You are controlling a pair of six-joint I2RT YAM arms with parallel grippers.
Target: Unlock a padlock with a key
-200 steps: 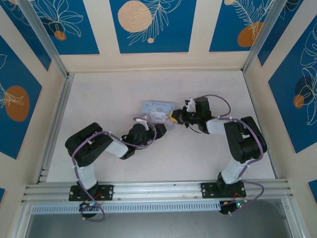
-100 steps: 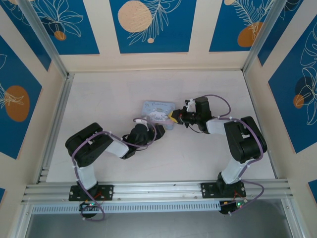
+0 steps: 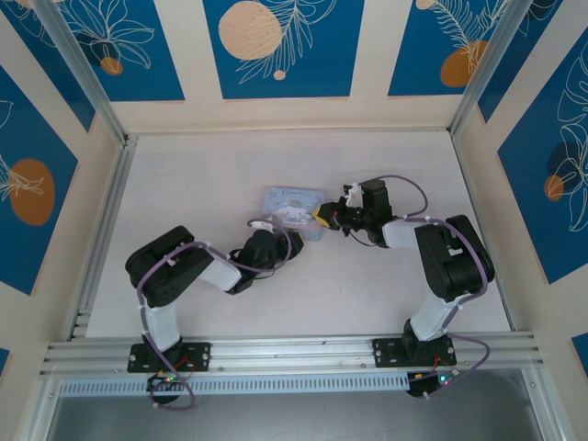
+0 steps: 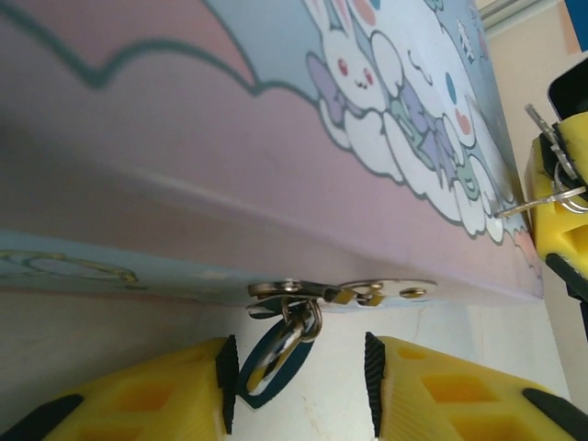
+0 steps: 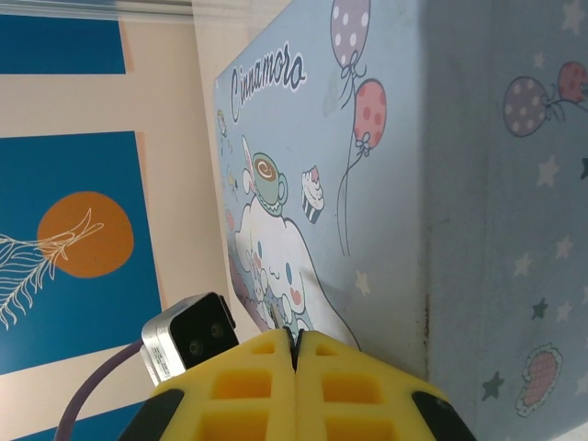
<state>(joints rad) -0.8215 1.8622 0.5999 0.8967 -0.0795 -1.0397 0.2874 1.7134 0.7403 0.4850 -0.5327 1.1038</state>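
Padlock (image 4: 274,366), left wrist view: it hangs from the hasp (image 4: 340,291) on the tin (image 4: 276,138), between the parted jaws of your left gripper (image 4: 299,372), placed, I judge, to steady it. The key (image 4: 531,204) juts from your right gripper (image 4: 559,197). Right wrist view: those fingers are pressed together, pinching it. Top view: the left gripper is at the tin's near edge, the right one at its right edge, so the key faces the lock.

Padlock (image 4: 274,360) beside tin (image 4: 230,138), within left claw (image 4: 299,390)

place: lab test booth | cue: aluminium frame (image 3: 294,354), blue printed panels (image 3: 276,46)
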